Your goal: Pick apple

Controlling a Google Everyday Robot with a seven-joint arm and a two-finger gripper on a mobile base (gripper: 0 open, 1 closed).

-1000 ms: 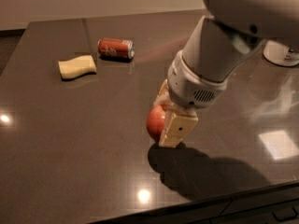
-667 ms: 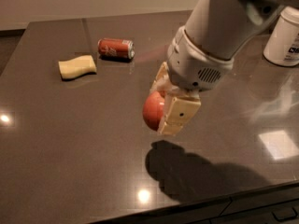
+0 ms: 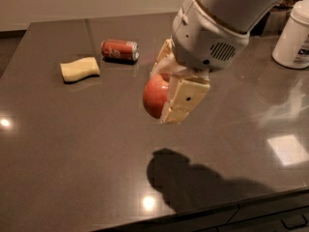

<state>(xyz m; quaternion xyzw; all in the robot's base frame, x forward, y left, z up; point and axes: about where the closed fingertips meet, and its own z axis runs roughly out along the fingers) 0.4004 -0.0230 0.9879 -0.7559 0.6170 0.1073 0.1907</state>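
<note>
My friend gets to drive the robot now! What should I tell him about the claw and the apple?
Claw: shut on the apple, up in the air over the middle of the table.
Apple: clear of the table, pinched between the two fingers, with its shadow on the tabletop nearer the front edge.
Other things: a red can lying on its side and a yellow sponge at the far left, and a white tub at the far right. None of them is touching the claw.
Done: the apple is grabbed and lifted.
Left: probably just keep the grip tight and hold it steady.
</note>
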